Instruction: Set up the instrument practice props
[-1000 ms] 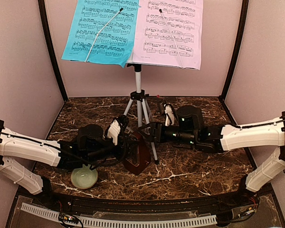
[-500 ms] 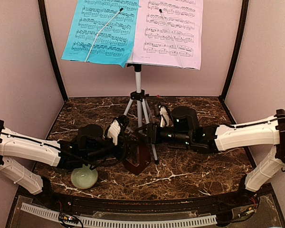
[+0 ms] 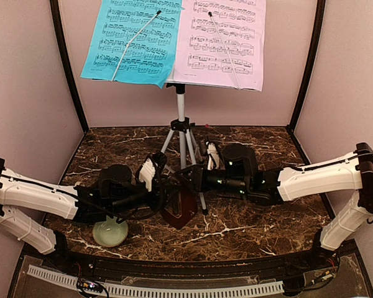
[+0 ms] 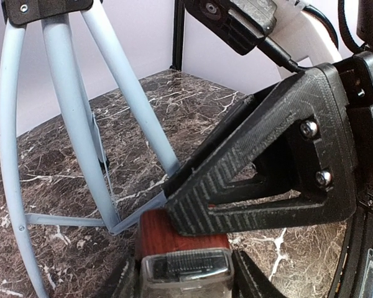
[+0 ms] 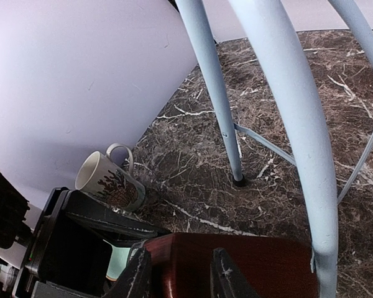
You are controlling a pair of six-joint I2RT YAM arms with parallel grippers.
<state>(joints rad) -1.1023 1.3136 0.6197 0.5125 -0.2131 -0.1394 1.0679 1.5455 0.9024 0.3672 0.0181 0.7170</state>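
The silver tripod music stand stands at the back centre with the blue page and the pink page on its desk. The dark-red metronome sits by the front tripod leg. In the left wrist view, my left gripper is shut on the metronome, with fingers on both sides of its clear-fronted end. My right gripper reaches in from the right. In the right wrist view, the right gripper has its fingers apart over the metronome's red face. One right finger lies across the metronome's top.
A pale green bowl sits under my left arm at the front left. A beige mug stands upright by the left wall. The tripod legs stand close around both grippers. Walls close in the table on three sides.
My right gripper has moved left, closing in over the metronome held by my left gripper. The left arm has shifted only slightly.
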